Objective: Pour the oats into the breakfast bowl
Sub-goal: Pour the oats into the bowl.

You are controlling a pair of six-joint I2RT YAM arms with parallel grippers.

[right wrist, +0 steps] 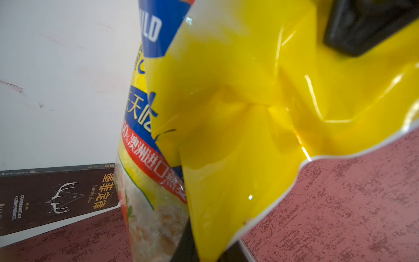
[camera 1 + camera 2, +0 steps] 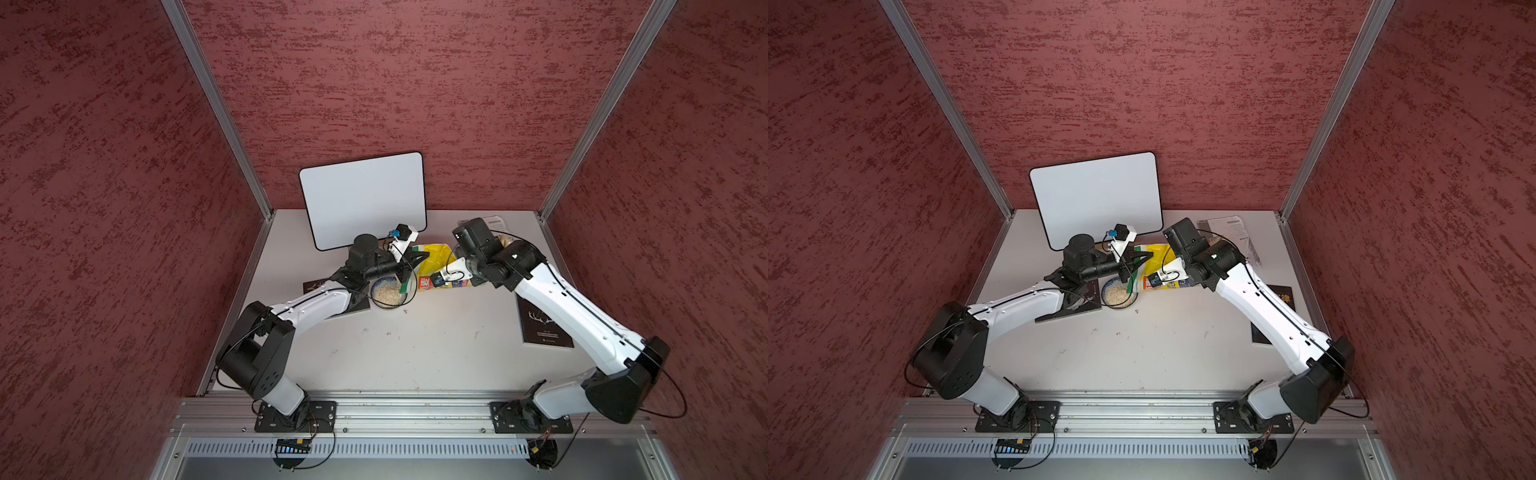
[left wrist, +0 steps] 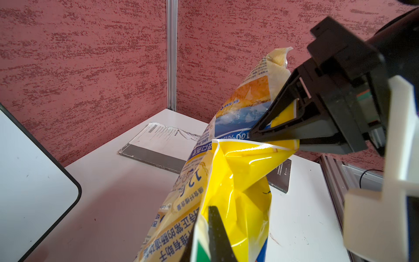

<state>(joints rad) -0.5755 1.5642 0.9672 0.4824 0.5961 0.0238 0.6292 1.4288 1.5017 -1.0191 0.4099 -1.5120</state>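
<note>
Pouch (image 1: 249, 113): yellow, tipped, gripped at the mouth and side above the tabletop's middle.
Left gripper (image 3: 217, 236): clamped on the pouch's mouth.
Right gripper (image 3: 260, 133): clamped on a fold of its yellow side.
Bowl (image 2: 386, 294): below the mouth, holding oats (image 2: 385, 293).

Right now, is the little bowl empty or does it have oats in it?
It has oats in it. In both top views the breakfast bowl holds a pale heap of oats.

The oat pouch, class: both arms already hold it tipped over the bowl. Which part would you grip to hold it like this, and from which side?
Grip the pouch by its mouth end and side, as shown: left gripper shut on the green-banded mouth end above the bowl, right gripper pinching a fold of the yellow side, short of the base end. The film is limp, so thin edges hold best, approached from either side.
</note>
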